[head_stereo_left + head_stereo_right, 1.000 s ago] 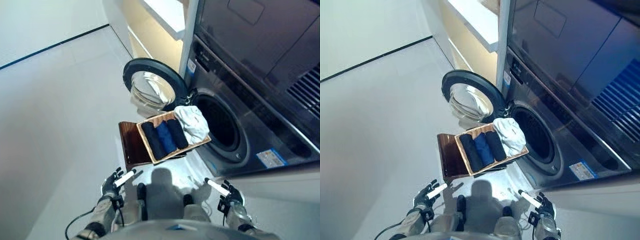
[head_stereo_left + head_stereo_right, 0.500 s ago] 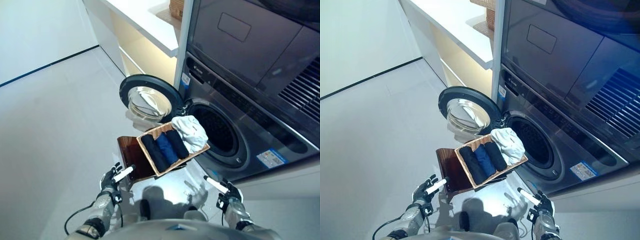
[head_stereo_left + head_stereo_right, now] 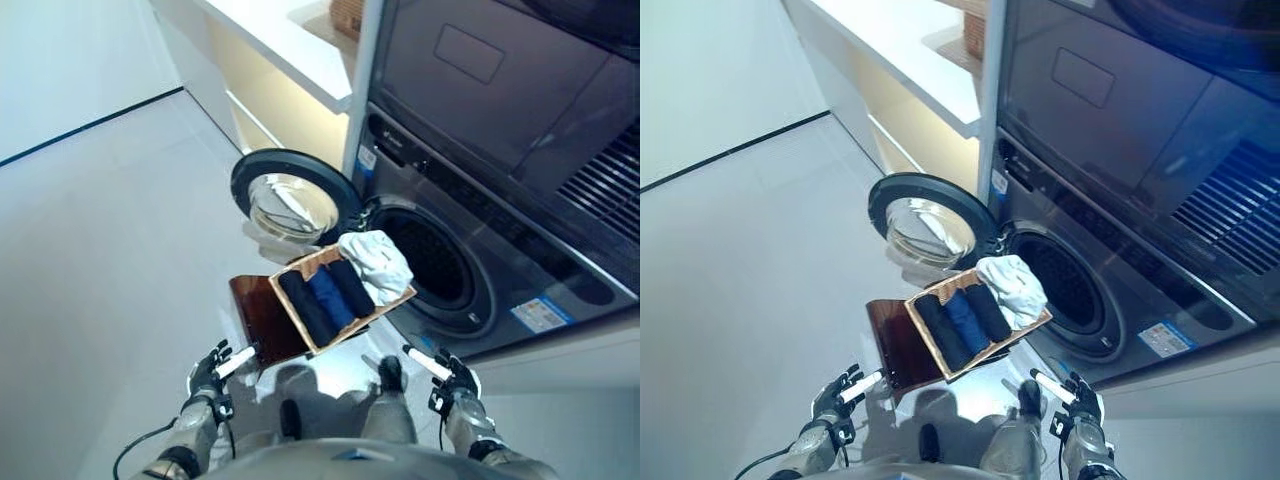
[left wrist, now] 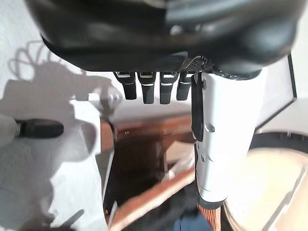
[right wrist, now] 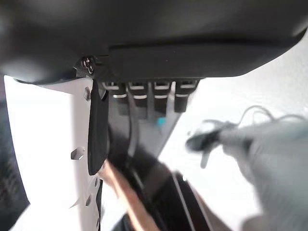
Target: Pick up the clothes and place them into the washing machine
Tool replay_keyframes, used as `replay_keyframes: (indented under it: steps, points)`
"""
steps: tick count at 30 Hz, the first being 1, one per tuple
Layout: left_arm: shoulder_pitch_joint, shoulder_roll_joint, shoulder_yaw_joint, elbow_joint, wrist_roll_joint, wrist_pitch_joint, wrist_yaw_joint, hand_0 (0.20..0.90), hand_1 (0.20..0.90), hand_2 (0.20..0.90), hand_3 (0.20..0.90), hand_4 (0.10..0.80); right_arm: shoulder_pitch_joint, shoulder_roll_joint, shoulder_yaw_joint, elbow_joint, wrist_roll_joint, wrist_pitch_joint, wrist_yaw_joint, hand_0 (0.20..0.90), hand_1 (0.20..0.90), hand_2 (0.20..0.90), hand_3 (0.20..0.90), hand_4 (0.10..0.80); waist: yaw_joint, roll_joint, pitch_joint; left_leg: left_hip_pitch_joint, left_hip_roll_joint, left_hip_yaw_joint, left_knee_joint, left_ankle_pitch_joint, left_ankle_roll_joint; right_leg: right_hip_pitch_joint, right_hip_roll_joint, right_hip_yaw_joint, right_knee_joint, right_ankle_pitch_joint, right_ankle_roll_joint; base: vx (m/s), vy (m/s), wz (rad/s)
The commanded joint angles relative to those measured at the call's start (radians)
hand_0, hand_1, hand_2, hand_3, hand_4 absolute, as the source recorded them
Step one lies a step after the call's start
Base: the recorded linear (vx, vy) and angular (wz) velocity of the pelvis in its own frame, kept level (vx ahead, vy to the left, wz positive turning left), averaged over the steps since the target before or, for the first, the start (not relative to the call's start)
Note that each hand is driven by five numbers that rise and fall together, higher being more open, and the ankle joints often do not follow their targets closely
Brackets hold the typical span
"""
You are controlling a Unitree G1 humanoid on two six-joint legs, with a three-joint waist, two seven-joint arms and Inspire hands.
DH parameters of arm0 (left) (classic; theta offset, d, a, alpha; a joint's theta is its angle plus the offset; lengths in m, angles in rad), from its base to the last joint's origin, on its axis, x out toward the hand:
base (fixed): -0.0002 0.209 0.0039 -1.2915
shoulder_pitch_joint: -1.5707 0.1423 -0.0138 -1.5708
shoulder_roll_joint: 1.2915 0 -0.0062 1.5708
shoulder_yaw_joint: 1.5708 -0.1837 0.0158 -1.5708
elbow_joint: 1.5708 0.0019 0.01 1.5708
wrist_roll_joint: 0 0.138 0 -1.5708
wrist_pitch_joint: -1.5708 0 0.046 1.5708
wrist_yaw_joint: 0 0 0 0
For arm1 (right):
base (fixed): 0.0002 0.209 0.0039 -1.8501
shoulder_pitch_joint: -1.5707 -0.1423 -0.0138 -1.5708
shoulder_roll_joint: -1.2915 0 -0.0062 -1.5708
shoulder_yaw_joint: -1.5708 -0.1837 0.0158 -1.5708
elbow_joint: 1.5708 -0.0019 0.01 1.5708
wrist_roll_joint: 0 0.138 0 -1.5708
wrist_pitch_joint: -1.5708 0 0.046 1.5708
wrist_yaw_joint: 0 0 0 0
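A wicker basket (image 3: 402, 297) rests on a brown stool (image 3: 262, 318) in front of the washing machine (image 3: 470, 230). In it lie dark and blue rolled clothes (image 3: 326, 293) and a white cloth (image 3: 373, 262) at the end nearest the drum opening (image 3: 424, 260). The round door (image 3: 293, 195) stands swung open to the left. My left hand (image 3: 207, 376) hangs low, left of the stool, open and holding nothing. My right hand (image 3: 452, 382) hangs low below the drum, open and empty too. In the left wrist view the stool (image 4: 139, 159) shows past the fingers (image 4: 149, 90).
A white counter (image 3: 290, 40) with cabinets runs along the wall left of the machine. A dryer unit (image 3: 500, 90) sits stacked above the washer. Pale floor (image 3: 100, 220) stretches out to the left of the stool.
The whole view has shifted slightly as the camera moved. The left hand sits a little lower and the right a little higher in the picture; the basket and clothes stay in place.
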Motion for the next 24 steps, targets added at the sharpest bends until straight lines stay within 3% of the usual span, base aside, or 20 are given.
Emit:
replay_keyframes:
  steps: [1,2,5,7,8,10,11,12,14,15,16,18,20,24]
  points:
    - [-0.065,0.019,0.039,-0.053,0.015,-0.05,-0.01,0.9,0.9,0.9,0.9,0.8,-0.046,-0.046,0.0,-0.032,-0.001,-0.05,-0.019,0.9,0.9,0.9,0.9,0.8,-0.007,0.004,0.011,0.08,0.074,-0.049,0.037,-0.083,-0.11,-0.055,0.017,0.07,0.032,0.203,0.022,0.228,-0.169,0.76]
    - [-0.051,0.018,0.041,-0.068,0.005,-0.05,-0.014,0.9,0.9,0.9,0.9,0.8,-0.032,-0.044,0.003,-0.039,0.0,-0.048,-0.012,0.9,0.9,0.9,0.9,0.8,-0.008,-0.003,0.012,0.091,0.081,-0.075,0.025,-0.085,-0.113,-0.062,0.027,0.113,0.068,0.196,0.022,0.158,-0.132,0.76]
    - [-0.046,0.02,0.043,-0.087,-0.002,-0.05,-0.013,0.9,0.9,0.9,0.9,0.8,-0.024,-0.041,0.007,-0.042,-0.006,-0.047,-0.009,0.9,0.9,0.9,0.9,0.8,0.001,-0.003,0.016,0.091,0.096,-0.087,0.016,-0.084,-0.119,-0.08,0.045,0.117,0.131,0.139,0.012,0.053,-0.105,0.23]
    - [-0.047,0.02,0.048,-0.1,-0.014,-0.049,-0.005,0.9,0.9,0.9,0.9,0.8,-0.021,-0.037,0.008,-0.048,-0.007,-0.048,-0.008,0.9,0.9,0.9,0.9,0.8,0.016,-0.001,0.013,0.083,0.122,-0.088,0.02,-0.092,-0.135,-0.07,0.049,0.054,0.153,0.061,-0.006,0.036,-0.184,0.12]
    - [-0.045,0.017,0.032,-0.111,-0.012,-0.049,-0.004,0.9,0.9,0.9,0.9,0.8,-0.017,-0.047,0.009,-0.053,-0.003,-0.053,-0.011,0.9,0.9,0.9,0.9,0.8,0.008,0.004,0.011,0.061,0.142,-0.108,0.082,-0.107,-0.15,-0.064,0.072,0.062,0.175,0.018,-0.026,0.105,-0.271,0.3]
    - [-0.034,0.007,0.019,-0.16,-0.019,-0.053,-0.018,0.9,0.9,0.9,0.9,0.8,-0.014,-0.063,0.014,-0.053,-0.002,-0.063,-0.004,0.9,0.9,0.9,0.9,0.8,0.011,0.0,0.034,-0.027,0.135,-0.117,0.262,-0.099,-0.168,-0.046,0.078,0.046,0.19,0.002,-0.047,0.046,-0.16,0.5]
    - [-0.034,0.007,0.019,-0.16,-0.019,-0.053,-0.017,0.9,0.9,0.9,0.9,0.8,-0.014,-0.064,0.014,-0.053,-0.002,-0.063,-0.004,0.9,0.9,0.9,0.9,0.8,0.009,0.0,0.033,-0.033,0.135,-0.12,0.27,-0.102,-0.168,-0.047,0.077,0.044,0.191,0.002,-0.046,-0.125,-0.022,0.58]
    - [-0.042,-0.002,0.001,-0.162,-0.038,-0.054,-0.02,0.9,0.9,0.9,0.9,0.8,-0.04,-0.083,0.017,-0.036,-0.005,-0.068,-0.023,0.9,0.9,0.9,0.9,0.8,0.017,0.008,0.06,-0.103,0.152,-0.11,0.22,-0.054,-0.18,-0.045,0.066,0.027,0.184,-0.005,-0.042,-0.151,0.086,0.4]
    - [-0.063,-0.007,-0.011,-0.152,-0.033,-0.061,-0.005,0.9,0.9,0.9,0.9,0.8,-0.058,-0.095,0.006,-0.055,0.008,-0.071,-0.038,0.9,0.9,0.9,0.9,0.8,0.012,0.01,0.064,-0.178,0.225,-0.071,0.16,0.033,-0.208,-0.043,0.023,0.038,0.171,-0.002,-0.024,-0.098,0.13,0.22]
    - [-0.063,-0.008,-0.011,-0.151,-0.033,-0.061,-0.005,0.9,0.9,0.9,0.9,0.8,-0.057,-0.096,0.006,-0.056,0.008,-0.071,-0.038,0.9,0.9,0.9,0.9,0.8,0.014,0.011,0.063,-0.178,0.226,-0.07,0.159,0.032,-0.209,-0.045,0.025,0.039,0.173,-0.004,-0.024,0.004,0.143,0.42]
    - [-0.071,0.004,-0.022,-0.167,-0.023,-0.066,-0.001,0.9,0.9,0.9,0.9,0.8,-0.065,-0.102,0.002,-0.069,0.017,-0.075,-0.042,0.9,0.9,0.9,0.9,0.8,0.01,0.021,0.063,-0.191,0.278,-0.038,0.137,0.06,-0.221,-0.058,0.004,0.051,0.176,-0.013,-0.015,0.027,0.103,0.33]
    - [-0.074,0.007,-0.023,-0.165,-0.024,-0.068,0.0,0.9,0.9,0.9,0.9,0.8,-0.073,-0.104,0.004,-0.069,0.013,-0.074,-0.045,0.9,0.9,0.9,0.9,0.8,0.014,0.03,0.058,-0.183,0.281,-0.032,0.126,0.055,-0.221,-0.069,0.004,0.052,0.178,-0.013,-0.012,0.027,0.078,-0.03]
    - [-0.074,0.017,-0.026,-0.17,-0.019,-0.068,0.001,0.9,0.9,0.9,0.9,0.8,-0.09,-0.107,-0.01,-0.071,0.014,-0.074,-0.053,0.9,0.9,0.9,0.9,0.8,0.013,0.046,0.058,-0.166,0.247,-0.017,0.108,0.031,-0.212,-0.074,-0.015,0.059,0.167,0.014,-0.008,0.029,0.078,-0.19]
    - [-0.081,0.039,-0.012,-0.181,-0.011,-0.076,0.011,0.9,0.9,0.9,0.9,0.8,-0.117,-0.105,-0.018,-0.1,0.022,-0.086,-0.07,0.9,0.9,0.9,0.9,0.8,0.021,0.042,0.074,-0.161,0.221,0.002,0.112,0.009,-0.207,-0.083,-0.04,0.066,0.153,0.036,-0.001,-0.002,0.076,0.12]
